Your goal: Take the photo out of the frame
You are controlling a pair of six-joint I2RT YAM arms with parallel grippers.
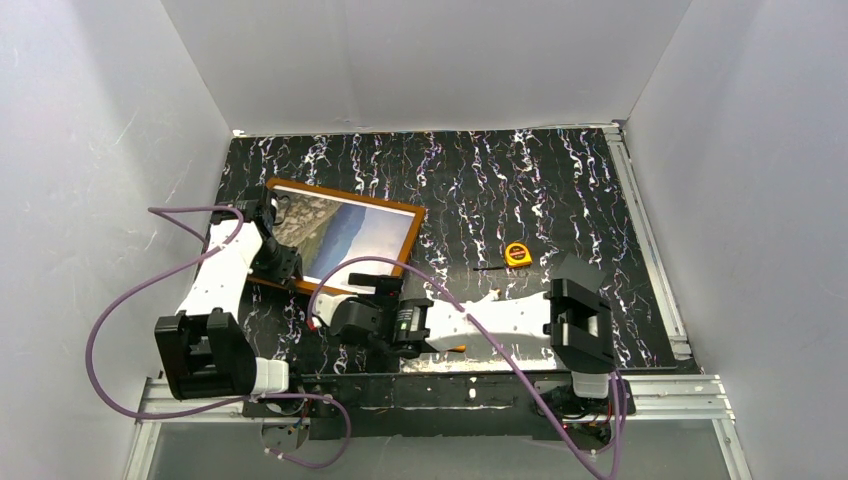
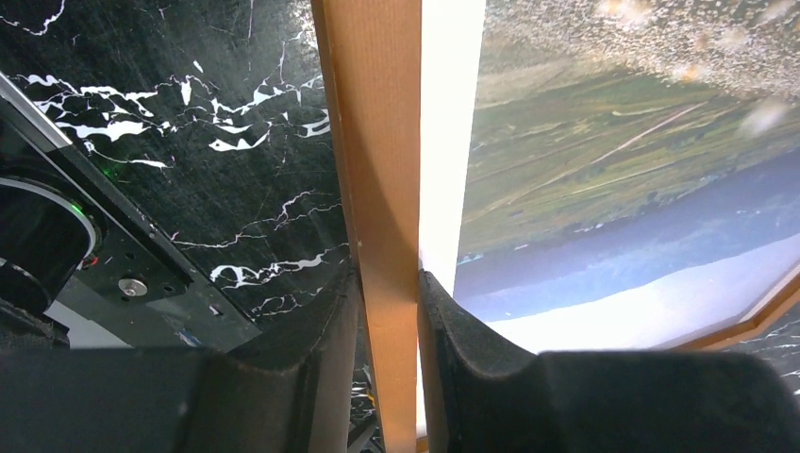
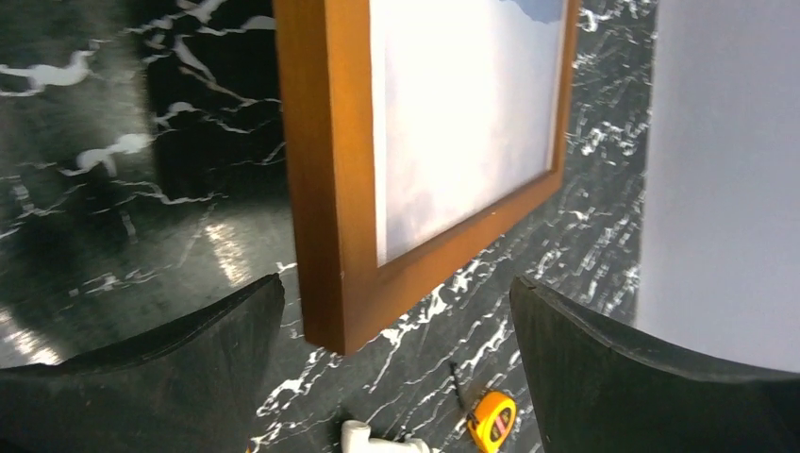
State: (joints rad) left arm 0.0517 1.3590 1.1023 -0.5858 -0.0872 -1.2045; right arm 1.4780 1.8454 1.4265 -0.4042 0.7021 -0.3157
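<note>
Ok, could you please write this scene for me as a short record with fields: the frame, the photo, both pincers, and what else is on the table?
frame: thin reddish-brown wood, picture side up
photo: landscape print, inside the frame
left pincer: shut on the frame's side rail
right pincer: open, at a frame corner, holding nothing
table: black with white marbling
tape measure: yellow, on the table, apart from the frame
task status: photo not yet taken out

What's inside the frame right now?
The photo, landscape side showing, fills the frame. Its back and whatever lies under it are covered. Left end effector grips one frame rail.
</note>
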